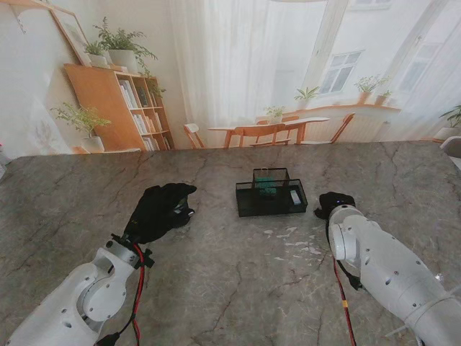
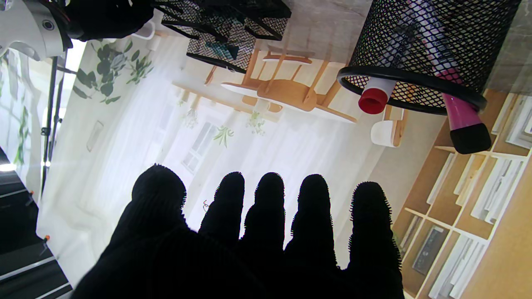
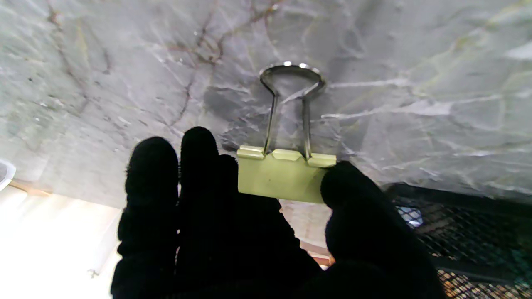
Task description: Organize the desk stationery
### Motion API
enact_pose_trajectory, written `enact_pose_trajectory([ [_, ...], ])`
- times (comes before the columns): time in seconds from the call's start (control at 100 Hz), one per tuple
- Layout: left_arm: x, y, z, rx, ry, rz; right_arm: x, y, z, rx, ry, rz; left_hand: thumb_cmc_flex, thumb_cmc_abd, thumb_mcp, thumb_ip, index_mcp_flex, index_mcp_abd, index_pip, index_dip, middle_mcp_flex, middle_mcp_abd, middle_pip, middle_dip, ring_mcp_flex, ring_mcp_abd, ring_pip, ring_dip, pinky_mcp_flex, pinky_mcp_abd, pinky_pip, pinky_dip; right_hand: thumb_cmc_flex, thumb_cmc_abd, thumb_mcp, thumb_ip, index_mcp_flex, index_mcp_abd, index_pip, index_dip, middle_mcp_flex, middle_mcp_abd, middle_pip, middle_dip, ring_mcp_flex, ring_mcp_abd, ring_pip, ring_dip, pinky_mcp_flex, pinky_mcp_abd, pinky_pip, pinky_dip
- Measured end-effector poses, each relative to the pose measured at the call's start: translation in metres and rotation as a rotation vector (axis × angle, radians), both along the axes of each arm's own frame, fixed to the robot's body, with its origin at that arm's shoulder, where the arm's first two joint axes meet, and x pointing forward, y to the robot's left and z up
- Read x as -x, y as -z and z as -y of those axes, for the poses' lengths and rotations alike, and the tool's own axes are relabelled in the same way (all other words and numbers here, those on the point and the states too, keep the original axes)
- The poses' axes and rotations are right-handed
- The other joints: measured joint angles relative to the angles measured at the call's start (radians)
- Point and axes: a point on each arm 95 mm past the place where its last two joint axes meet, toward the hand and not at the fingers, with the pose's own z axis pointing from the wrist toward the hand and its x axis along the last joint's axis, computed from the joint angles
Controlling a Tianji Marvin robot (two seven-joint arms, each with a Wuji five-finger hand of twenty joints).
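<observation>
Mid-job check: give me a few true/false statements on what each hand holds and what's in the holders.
1. The right hand pinches a pale green binder clip. True.
2. The left hand grips a marker. False: its fingers are spread and hold nothing.
3. The round mesh pen cup holds a red-capped marker. True.
4. The mesh desk organizer sits by the left hand. False: it is mid-table, nearer the right hand.

Bare bench (image 1: 216, 288) lies open between the two arms and to the far left. The mesh tray (image 1: 271, 199) stands mid-bench, just left of the right hand (image 1: 333, 203). A mesh cup (image 2: 424, 54) with markers stands close ahead of the left hand's (image 1: 160, 210) spread fingers (image 2: 270, 207).
</observation>
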Motion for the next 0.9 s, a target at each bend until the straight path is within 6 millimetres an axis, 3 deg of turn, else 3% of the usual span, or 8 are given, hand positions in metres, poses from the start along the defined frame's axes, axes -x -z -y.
enact_pose_trajectory([
  [0.04, 0.0, 0.0, 0.0, 0.0, 0.0, 0.0, 0.0, 0.0, 0.0, -0.002, 0.0, 0.003, 0.0, 0.0, 0.002, -0.04, 0.0, 0.0, 0.0, 0.0, 0.0, 0.0, 0.0, 0.0, 0.0, 0.0, 0.0, 0.0, 0.0, 0.0, 0.0, 0.0, -0.001, -0.02, 0.019, 0.0, -0.012, -0.009, 0.074, -0.046, 0.015, 0.001, 0.0, -0.001, 0.021, -0.009, 0.005, 0.0, 0.027, -0.003, 0.007, 0.0],
  [0.08, 0.0, 0.0, 0.0, -0.001, 0.0, -0.001, -0.001, 0.0, 0.0, -0.005, 0.0, 0.006, 0.0, 0.0, 0.0, -0.001, 0.0, 0.0, 0.0, 0.0, 0.0, 0.0, 0.0, 0.0, 0.0, 0.0, 0.0, 0.0, 0.0, 0.0, 0.0, 0.0, -0.004, -0.039, 0.041, -0.001, -0.024, -0.023, 0.139, -0.091, 0.025, 0.004, 0.0, -0.001, 0.043, -0.013, 0.011, 0.0, 0.052, -0.009, 0.011, -0.014],
  [0.1, 0.0, 0.0, 0.0, -0.001, 0.0, -0.001, -0.001, 0.0, 0.0, -0.006, -0.001, 0.006, 0.0, 0.0, 0.001, -0.038, 0.0, 0.0, 0.0, 0.0, 0.0, 0.0, 0.0, 0.0, 0.0, 0.0, 0.0, 0.0, 0.0, 0.0, 0.0, 0.0, -0.01, -0.05, 0.06, -0.001, -0.024, -0.024, 0.161, -0.12, 0.031, 0.006, 0.0, -0.002, 0.05, -0.016, 0.012, 0.0, 0.067, -0.01, 0.012, -0.018],
  [0.12, 0.0, 0.0, 0.0, -0.001, 0.0, -0.001, -0.001, 0.0, -0.001, -0.007, -0.002, 0.007, 0.0, 0.0, 0.001, -0.01, 0.0, 0.0, 0.0, 0.0, 0.0, 0.0, 0.0, 0.0, 0.0, 0.0, 0.0, 0.0, 0.0, 0.0, 0.0, 0.0, -0.014, -0.062, 0.081, -0.001, -0.025, -0.028, 0.185, -0.138, 0.036, 0.011, 0.0, -0.003, 0.058, -0.02, 0.013, 0.0, 0.081, -0.012, 0.012, -0.028],
  [0.22, 0.0, 0.0, 0.0, -0.001, 0.0, -0.002, -0.002, -0.001, -0.002, -0.01, -0.01, 0.009, 0.0, 0.0, 0.002, -0.025, 0.0, 0.0, 0.0, 0.0, 0.0, 0.0, 0.0, 0.0, 0.0, 0.0, 0.0, 0.0, 0.0, 0.0, 0.0, 0.0, -0.043, -0.122, 0.196, -0.014, -0.037, -0.05, 0.285, -0.21, 0.057, 0.028, 0.0, -0.003, 0.106, -0.032, 0.016, 0.0, 0.151, -0.029, 0.012, -0.075],
  [0.34, 0.0, 0.0, 0.0, -0.001, 0.0, -0.002, -0.001, -0.001, -0.001, -0.018, -0.016, 0.015, 0.0, 0.0, 0.0, 0.0, 0.0, 0.0, 0.0, 0.0, 0.0, 0.0, 0.0, 0.0, 0.0, 0.0, 0.0, 0.0, 0.0, 0.0, 0.0, 0.0, -0.057, -0.171, 0.27, -0.036, -0.035, -0.091, 0.361, -0.222, 0.095, 0.049, -0.001, -0.003, 0.168, -0.058, 0.017, -0.014, 0.224, -0.054, 0.012, -0.116],
  [0.37, 0.0, 0.0, 0.0, -0.001, -0.001, -0.001, -0.001, -0.001, -0.001, -0.021, -0.016, 0.016, 0.0, 0.0, 0.001, -0.039, 0.0, 0.0, 0.0, 0.0, 0.0, 0.0, 0.0, 0.0, 0.0, 0.0, 0.0, 0.0, 0.0, 0.0, 0.0, 0.0, -0.057, -0.177, 0.277, -0.037, -0.033, -0.099, 0.375, -0.222, 0.102, 0.055, -0.001, -0.003, 0.179, -0.062, 0.017, -0.018, 0.238, -0.057, 0.012, -0.128],
  [0.9, 0.0, 0.0, 0.0, 0.001, -0.001, 0.001, 0.023, -0.007, 0.006, -0.121, 0.013, 0.089, 0.0, 0.0, 0.002, -0.024, 0.01, 0.0, 0.002, 0.001, 0.0, 0.0, 0.0, 0.0, 0.0, 0.0, 0.0, 0.0, 0.0, 0.0, 0.0, 0.0, -0.064, -0.299, 0.335, -0.088, 0.031, -0.187, 0.474, -0.269, 0.2, 0.056, -0.001, -0.003, 0.292, -0.11, 0.014, -0.048, 0.368, -0.101, 0.011, -0.222],
])
